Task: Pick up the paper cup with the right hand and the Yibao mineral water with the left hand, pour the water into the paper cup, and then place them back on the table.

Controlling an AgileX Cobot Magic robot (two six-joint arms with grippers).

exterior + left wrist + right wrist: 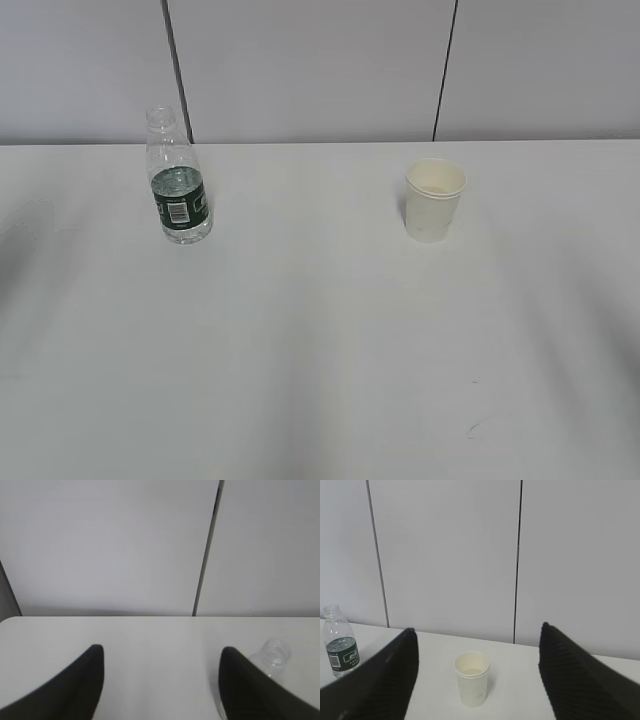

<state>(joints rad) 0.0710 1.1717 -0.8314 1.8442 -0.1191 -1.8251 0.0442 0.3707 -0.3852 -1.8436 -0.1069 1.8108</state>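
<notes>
The paper cup (434,200) stands upright on the white table (320,340), right of centre; it also shows ahead between the fingers in the right wrist view (472,678). The Yibao mineral water (177,180), a clear capless bottle with a dark green label, stands upright at the left; in the right wrist view it shows at the far left (340,648). Only its neck (274,656) shows past the right finger (250,690) in the left wrist view. My left gripper (161,655) is open with nothing between its fingers. My right gripper (477,635) is open and short of the cup. Neither arm appears in the exterior view.
A pale panelled wall (320,70) with dark vertical seams rises behind the table's far edge. Faint scuff marks (472,428) lie on the tabletop at the near right. Soft shadows fall over the table's left and right sides.
</notes>
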